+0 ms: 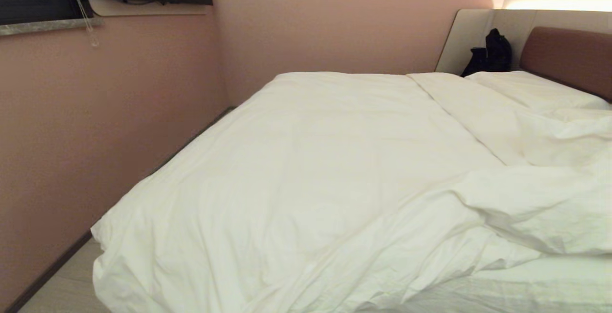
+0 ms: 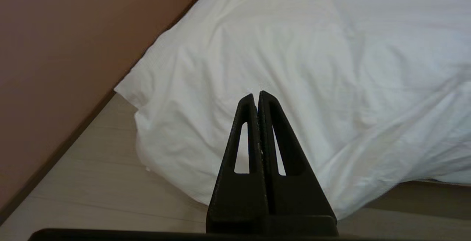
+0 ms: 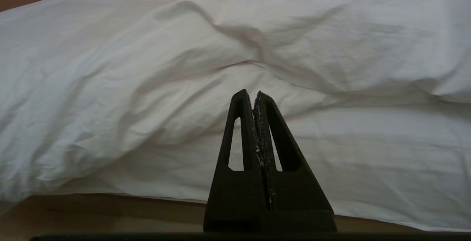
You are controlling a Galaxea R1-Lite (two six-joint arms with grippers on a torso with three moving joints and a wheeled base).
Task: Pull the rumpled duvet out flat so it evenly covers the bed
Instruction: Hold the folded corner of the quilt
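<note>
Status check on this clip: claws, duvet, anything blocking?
Left claw shut, empty. Right claw shut, empty. Duvet bunched on the robot's right, sheet exposed. Nothing in the way.

Duvet [image 1: 306, 169]: big puffy white quilt, creased. Lies fairly flat over the left and middle of the bed [image 1: 569, 55], near-left corner hanging over the edge toward the floor. Right side rumpled: a thick fold turned back w/ a bunched ridge, bare sheet showing near the front-right edge. Bed: wide, low, white bedding, reddish-brown headboard at far right.
</note>
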